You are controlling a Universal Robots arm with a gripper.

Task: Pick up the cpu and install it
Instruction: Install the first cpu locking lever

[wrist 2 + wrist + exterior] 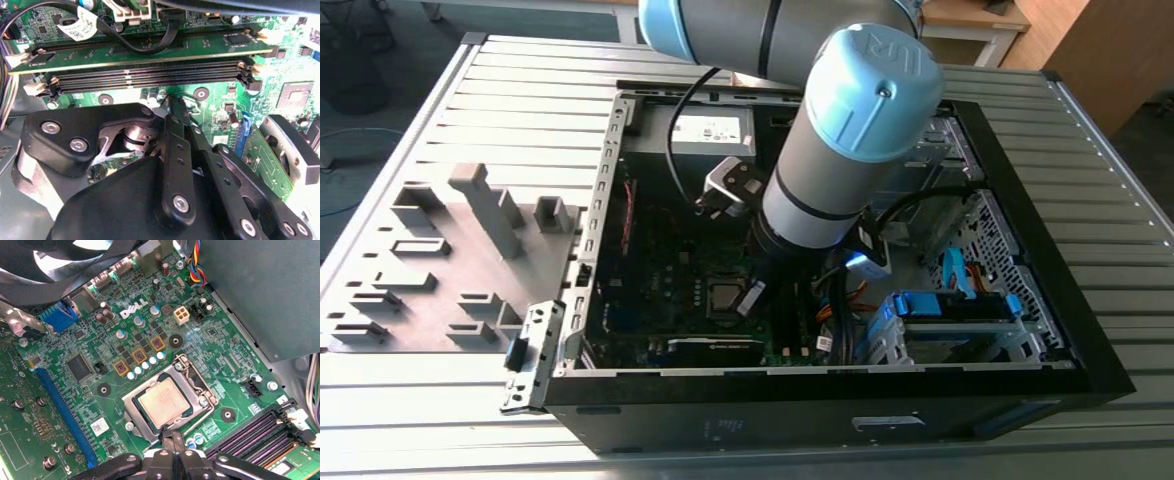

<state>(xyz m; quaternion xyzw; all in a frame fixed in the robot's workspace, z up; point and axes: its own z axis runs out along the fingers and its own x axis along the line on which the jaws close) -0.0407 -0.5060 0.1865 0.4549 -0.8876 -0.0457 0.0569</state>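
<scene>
The cpu (164, 402) is a pale silver-grey square lying flat inside the dark metal-framed socket (131, 407) on the green motherboard. In the exterior view the cpu (719, 295) sits low in the open computer case, just to the exterior view's left of the arm's tip. My gripper (173, 439) hangs right at one edge of the socket frame, its two black fingers pressed together with nothing showing between them. In the second wrist view the gripper (174, 107) points down at the board beside the memory slots (150, 75).
The black case walls (1067, 330) enclose the arm. A labelled power-supply box (711, 132) sits at the back and blue-tabbed drive bays (961, 305) at the exterior view's right. Cables (145, 47) cross a memory stick. A grey moulded holder tray (454, 260) lies outside the case.
</scene>
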